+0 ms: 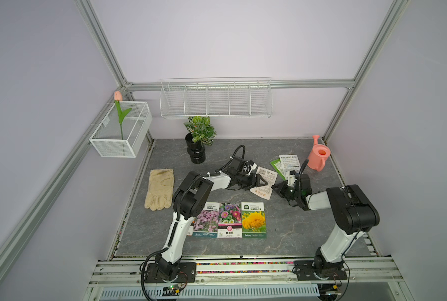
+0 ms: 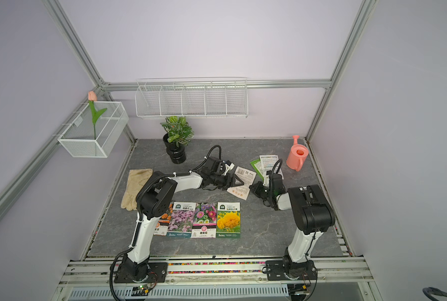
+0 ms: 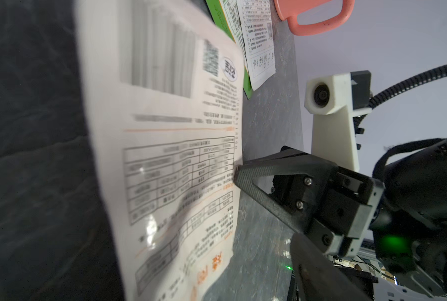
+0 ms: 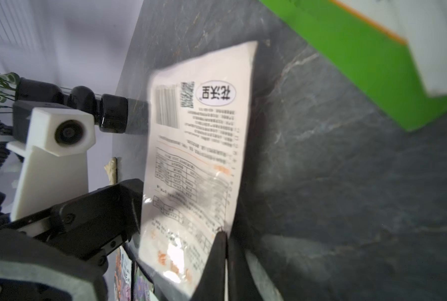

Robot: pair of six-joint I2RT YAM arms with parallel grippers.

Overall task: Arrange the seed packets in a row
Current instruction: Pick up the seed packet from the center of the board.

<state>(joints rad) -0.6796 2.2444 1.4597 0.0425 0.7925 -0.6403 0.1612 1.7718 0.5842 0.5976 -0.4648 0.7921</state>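
A white-backed seed packet (image 1: 267, 174) with a barcode hangs tilted above the table's middle, between both arms. My right gripper (image 4: 223, 235) is shut on its near edge; its fingertips (image 3: 239, 175) pinch that rim. My left gripper (image 1: 262, 181) stands open around the opposite side, one finger (image 1: 263, 180) over the packet and the other hidden beneath. In a row near the front lie pink (image 1: 206, 220), mixed (image 1: 229, 220) and yellow (image 1: 253, 220) flower packets. An orange one (image 2: 164, 221) sits partly under the left arm. A green packet (image 1: 275, 164) and a text-side one (image 1: 288, 162) overlap at back right.
A beige glove (image 1: 160, 189) lies at the left. A potted plant (image 1: 199, 140) stands at the back, a pink watering can (image 1: 318, 153) in the back right corner. A wire basket (image 1: 118, 146) with a tulip and a wire shelf (image 1: 216, 100) hang on the walls.
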